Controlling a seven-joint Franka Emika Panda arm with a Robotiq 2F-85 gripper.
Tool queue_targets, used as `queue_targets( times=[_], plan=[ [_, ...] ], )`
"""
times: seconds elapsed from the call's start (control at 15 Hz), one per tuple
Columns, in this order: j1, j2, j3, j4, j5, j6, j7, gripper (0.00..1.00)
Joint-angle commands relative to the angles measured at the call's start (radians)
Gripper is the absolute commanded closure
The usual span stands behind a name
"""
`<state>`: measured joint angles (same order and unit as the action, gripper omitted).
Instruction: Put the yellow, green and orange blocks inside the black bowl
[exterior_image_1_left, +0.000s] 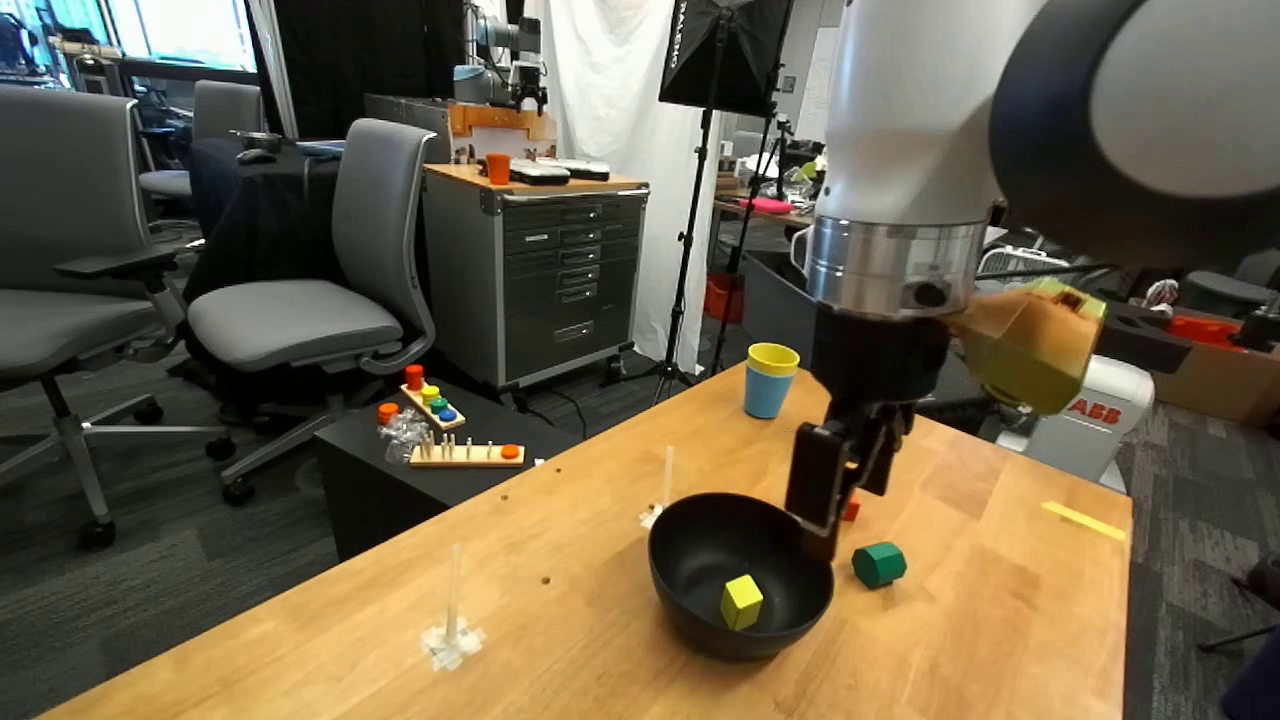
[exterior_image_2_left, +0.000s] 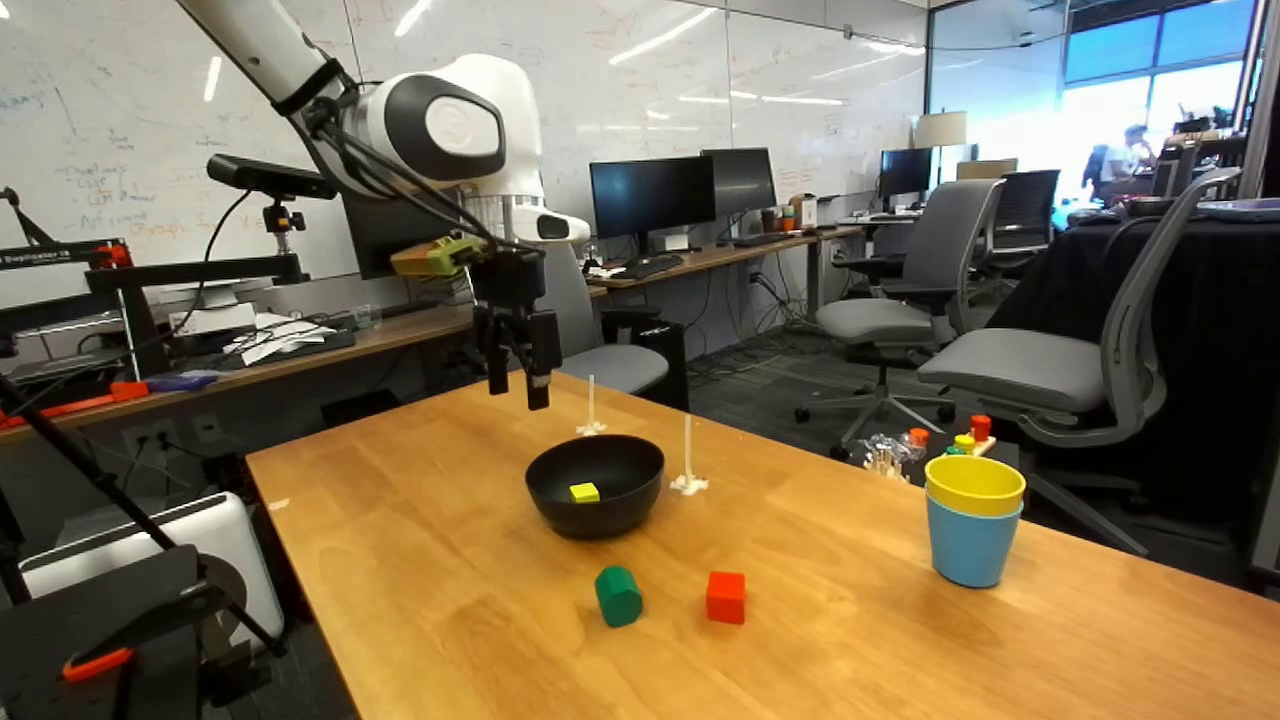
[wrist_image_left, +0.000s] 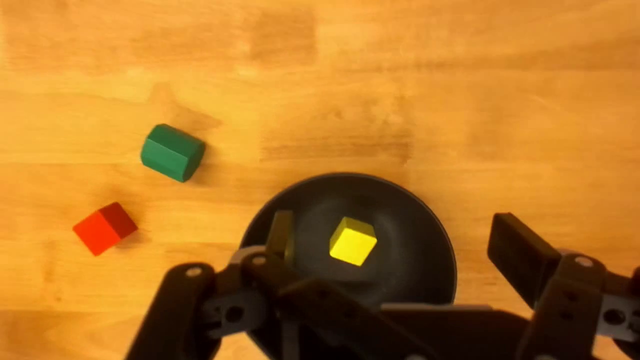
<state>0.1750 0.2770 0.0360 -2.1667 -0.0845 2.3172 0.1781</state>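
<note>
Wrist view: my gripper is wide, maybe for the green block at left; yellow block sits in the bowl, as asked.

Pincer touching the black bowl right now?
Apart. In an exterior view, the pincer hangs higher than the black bowl, with wooden tabletop visible between the two.

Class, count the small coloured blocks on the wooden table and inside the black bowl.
3: a yellow cube inside the black bowl, a green faceted block and a red cube on the tabletop.
</note>
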Motion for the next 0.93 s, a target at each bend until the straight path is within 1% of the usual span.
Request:
queue_targets(
  times=[0.0, 0.07, 0.2, 0.4, 0.53, 0.67, 0.8, 0.87],
  plan=[
    [-0.096, -0.068, 0.021, -0.009, 0.074, -0.174, -0.267, 0.0],
    [-0.117, -0.066, 0.014, 0.006, 0.086, -0.234, -0.331, 0.0],
    [-0.142, -0.057, -0.006, 0.029, 0.051, -0.327, -0.372, 0.0],
    [-0.166, -0.042, -0.025, 0.058, -0.028, -0.42, -0.409, 0.0],
    [-0.171, -0.036, -0.034, 0.068, -0.077, -0.427, -0.39, 0.0],
    [-0.162, -0.053, -0.041, 0.043, -0.133, -0.367, -0.32, 0.0],
    [-0.153, -0.083, -0.04, 0.002, -0.147, -0.293, -0.22, 0.0],
    [-0.171, -0.045, -0.034, 0.038, -0.115, -0.342, -0.303, 0.0]
  ],
)
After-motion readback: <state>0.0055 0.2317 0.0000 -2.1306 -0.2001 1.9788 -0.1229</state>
